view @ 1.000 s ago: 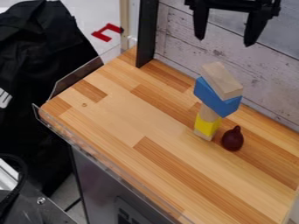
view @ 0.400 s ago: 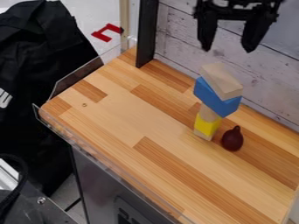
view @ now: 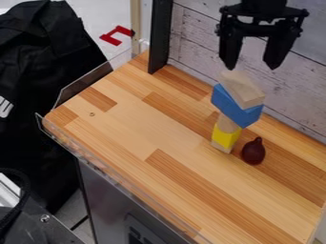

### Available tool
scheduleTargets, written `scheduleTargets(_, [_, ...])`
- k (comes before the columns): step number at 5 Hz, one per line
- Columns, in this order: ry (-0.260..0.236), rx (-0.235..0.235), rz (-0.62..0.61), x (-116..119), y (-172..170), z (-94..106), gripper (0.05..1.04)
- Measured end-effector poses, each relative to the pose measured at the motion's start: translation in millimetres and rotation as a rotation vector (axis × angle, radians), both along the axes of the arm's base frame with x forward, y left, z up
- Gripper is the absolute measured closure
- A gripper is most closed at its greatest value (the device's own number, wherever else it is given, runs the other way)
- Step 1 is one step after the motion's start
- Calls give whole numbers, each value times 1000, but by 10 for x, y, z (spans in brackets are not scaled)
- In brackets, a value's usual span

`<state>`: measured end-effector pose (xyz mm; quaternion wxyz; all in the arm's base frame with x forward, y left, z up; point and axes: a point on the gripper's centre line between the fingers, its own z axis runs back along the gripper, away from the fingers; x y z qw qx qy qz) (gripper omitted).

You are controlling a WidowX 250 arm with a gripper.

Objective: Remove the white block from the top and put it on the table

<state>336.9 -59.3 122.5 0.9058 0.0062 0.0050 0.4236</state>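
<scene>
The gripper (view: 253,67) has its fingers spread wide, with nothing between them. Just below its tips in the view is the top block (view: 242,89), pale bare wood rather than true white and surely the one meant. It lies aslant on the blue block (view: 235,106); further down under the gripper come a wooden cylinder (view: 227,123) and the yellow block (view: 225,137).

The step in hand, I judge, is lining up over the top block. One finger should go down along each long side, so the gripper may need a turn to match the block's slant. The tips want to stop beside the top block, short of the blue one, or they could knock it off its narrow support. Close gently and evenly, since a sideways push could topple the stack, then lift straight up before carrying it away. For setting down, the table (view: 137,126) toward the camera and to the view's left of the gripper looks best, well apart from the maroon thing (view: 253,151) below it.

The arm (view: 263,5) comes in at the top edge, and the gripper hangs from it, fingertips down, one on each side across the view. From this slant I can't be sure whether they are straight above the block or somewhat behind it.
</scene>
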Motion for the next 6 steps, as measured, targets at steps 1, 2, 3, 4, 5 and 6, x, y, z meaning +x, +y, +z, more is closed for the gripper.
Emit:
scheduleTargets(1, [12, -7, 5, -30, 17, -55, 85])
scheduleTargets(2, [28, -18, 20, -69, 49, -128, 85])
scheduleTargets(3, [33, -29, 29, -76, 68, -145, 85])
scheduleTargets(4, [27, -33, 30, -64, 82, -145, 85])
scheduleTargets(5, [24, -35, 21, -59, 79, -146, 85])
scheduleTargets(6, [20, -39, 21, -51, 84, -146, 85])
